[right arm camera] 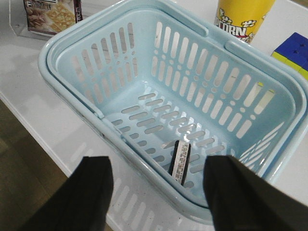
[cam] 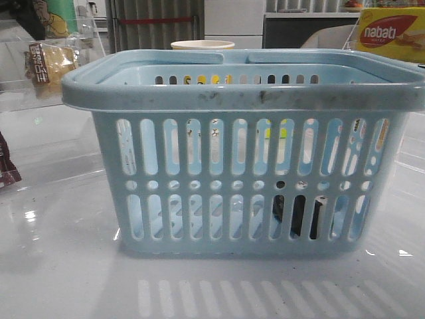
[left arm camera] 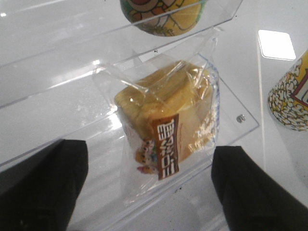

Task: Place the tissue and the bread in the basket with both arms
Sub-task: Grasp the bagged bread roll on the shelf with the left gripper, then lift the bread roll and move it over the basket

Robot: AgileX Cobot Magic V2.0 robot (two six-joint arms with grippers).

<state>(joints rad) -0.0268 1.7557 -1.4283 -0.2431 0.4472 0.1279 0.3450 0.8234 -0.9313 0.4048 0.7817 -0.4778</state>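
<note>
You've got a glossy white table (cam: 60, 266) with the light blue basket (cam: 246, 100) standing on it near the front edge, about centre. Behind the basket sit a yellow popcorn cup (right arm camera: 243, 19) and a puzzle cube (right arm camera: 292, 52). A dark red-brown wrapper (cam: 6, 169) lies at the left edge.

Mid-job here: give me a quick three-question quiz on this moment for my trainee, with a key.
1. True or false: the tissue already lies inside the basket.
2. Where is the bread? A) in the basket B) on a clear acrylic shelf C) in the right gripper
3. Fill in: the left gripper is ____ , its fingers on either side of the bread packet without touching it.

Key: 1 true; 2 B; 3 open.
</note>
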